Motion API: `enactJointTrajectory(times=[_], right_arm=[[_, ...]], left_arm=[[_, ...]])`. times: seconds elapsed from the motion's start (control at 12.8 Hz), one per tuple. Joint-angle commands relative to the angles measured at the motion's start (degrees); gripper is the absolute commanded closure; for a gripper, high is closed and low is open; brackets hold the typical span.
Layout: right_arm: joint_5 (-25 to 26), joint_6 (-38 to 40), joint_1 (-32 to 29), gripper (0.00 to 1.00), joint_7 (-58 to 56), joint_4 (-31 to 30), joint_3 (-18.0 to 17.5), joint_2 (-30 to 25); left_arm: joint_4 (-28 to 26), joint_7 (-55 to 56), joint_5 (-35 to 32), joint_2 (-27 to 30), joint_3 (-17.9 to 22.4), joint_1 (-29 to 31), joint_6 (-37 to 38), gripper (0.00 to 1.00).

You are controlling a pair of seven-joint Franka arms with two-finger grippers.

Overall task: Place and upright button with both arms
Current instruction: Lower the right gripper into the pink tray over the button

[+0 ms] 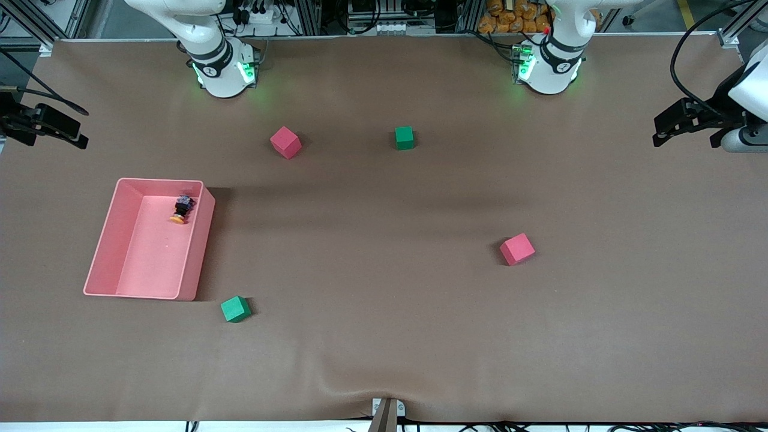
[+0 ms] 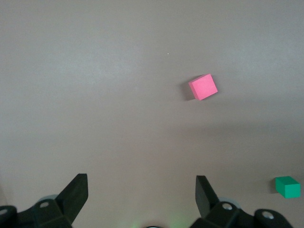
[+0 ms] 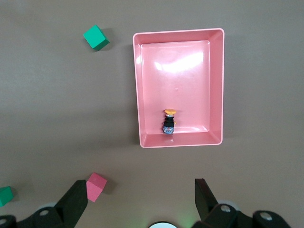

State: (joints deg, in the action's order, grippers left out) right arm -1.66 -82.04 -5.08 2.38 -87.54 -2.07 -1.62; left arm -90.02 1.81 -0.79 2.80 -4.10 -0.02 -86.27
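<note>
The button [image 1: 182, 209] lies on its side in the pink bin [image 1: 139, 292], at the end of the bin farther from the front camera. Its orange cap points toward that camera and its black body away. In the right wrist view the button [image 3: 169, 121] rests by a short wall of the bin [image 3: 180, 143]. My right gripper [image 3: 139, 190] hangs open high over the table beside the bin, holding nothing. My left gripper [image 2: 141, 187] is open and empty, high over bare table. Both arms rise from their bases out of the front view.
Two red cubes [image 1: 285, 142] [image 1: 517, 249] and two green cubes [image 1: 404, 137] [image 1: 235, 309] are scattered on the brown table. A red cube [image 2: 203, 87] and a green cube [image 2: 287, 186] lie off to one side of the left gripper. My black grippers hang at both table ends.
</note>
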Motion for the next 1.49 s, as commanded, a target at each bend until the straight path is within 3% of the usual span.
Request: enactJointTrajectory(times=[0.0, 0.63, 0.86, 1.18, 1.41], right_arm=[[-1.0, 0.7, -0.8, 0.0, -0.1, -0.4, -0.5, -0.9], [0.3, 0.7, -1.0, 0.0, -0.3, -3.7, -0.5, -0.6], [3.2, -1.1, -1.2, 0.0, -0.3, -9.5, -0.5, 0.8], [4.5, -15.6, -3.3, 0.0, -0.3, -21.1, -0.4, 0.9], [4.6, -31.3, -4.4, 0.0, -0.5, -32.0, -0.4, 1.7]], left_arm=[[0.9, -1.0, 0.4, 0.0, -0.1, 0.5, 1.2, 0.0], [1.1, -1.0, 0.5, -0.4, 0.0, 0.5, 1.2, 0.0], [1.1, -1.0, 0.5, -0.5, 0.0, 0.5, 1.2, 0.0], [1.1, -1.0, 0.5, -0.5, 0.0, 0.5, 1.2, 0.0], [1.1, -1.0, 0.5, -0.5, 0.0, 0.5, 1.2, 0.0]])
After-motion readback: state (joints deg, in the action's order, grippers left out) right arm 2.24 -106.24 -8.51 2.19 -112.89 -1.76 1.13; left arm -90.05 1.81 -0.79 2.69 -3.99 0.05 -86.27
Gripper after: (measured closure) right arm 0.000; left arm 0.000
